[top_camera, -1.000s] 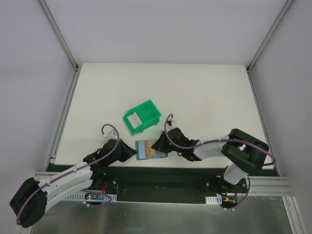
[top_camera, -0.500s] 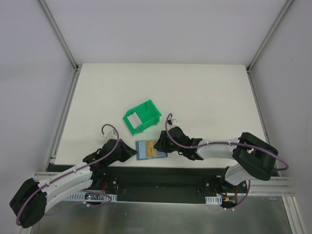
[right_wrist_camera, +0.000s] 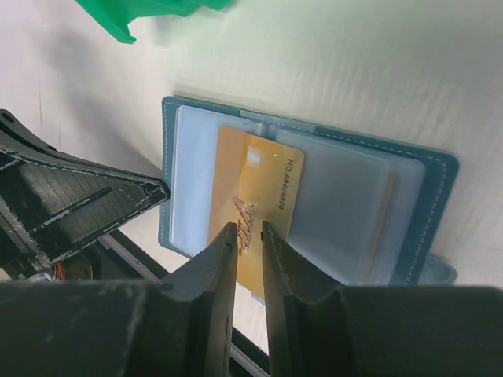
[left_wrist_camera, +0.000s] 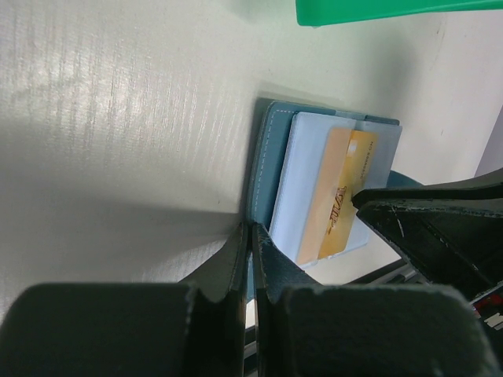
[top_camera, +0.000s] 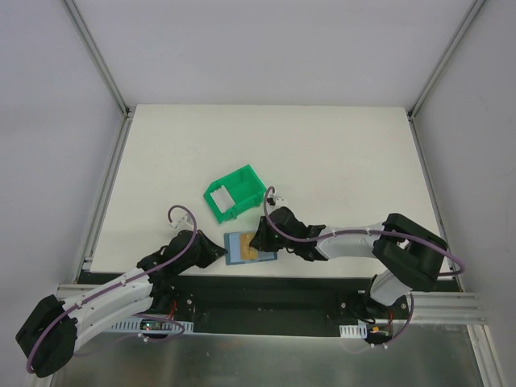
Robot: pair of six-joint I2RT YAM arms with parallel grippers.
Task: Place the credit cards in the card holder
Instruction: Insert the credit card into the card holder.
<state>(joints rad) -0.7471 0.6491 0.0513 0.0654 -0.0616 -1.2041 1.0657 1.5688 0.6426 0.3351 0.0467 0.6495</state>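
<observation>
- Left tool (left_wrist_camera: 251, 229): fingers pressed together, tips at the near edge of the card holder (right_wrist_camera: 428, 169). Whether they pinch that edge or only press on it cannot be told.
- Right tool (right_wrist_camera: 248, 229): fingers slightly spread, leaving a narrow gap. The tips are lowered onto the tan-gold card (right_wrist_camera: 259, 177), whose face shows through the gap.
- Card holder: lies opened flat on the counter (top_camera: 322, 153), directly ahead of both tools and between them. The teal cover frames the paler inner pockets.
- Tan-gold card: lies under the right tool's tips. The end nearer the left tool is tucked beneath a clear pocket, and the end farther from the left tool is bare.
- Green bin (top_camera: 242, 184): stands beyond the tips of both tools, just past the card holder and apart from it.
- Pale card (top_camera: 218, 196): rests inside the green bin, out of reach of either tool's fingers.
</observation>
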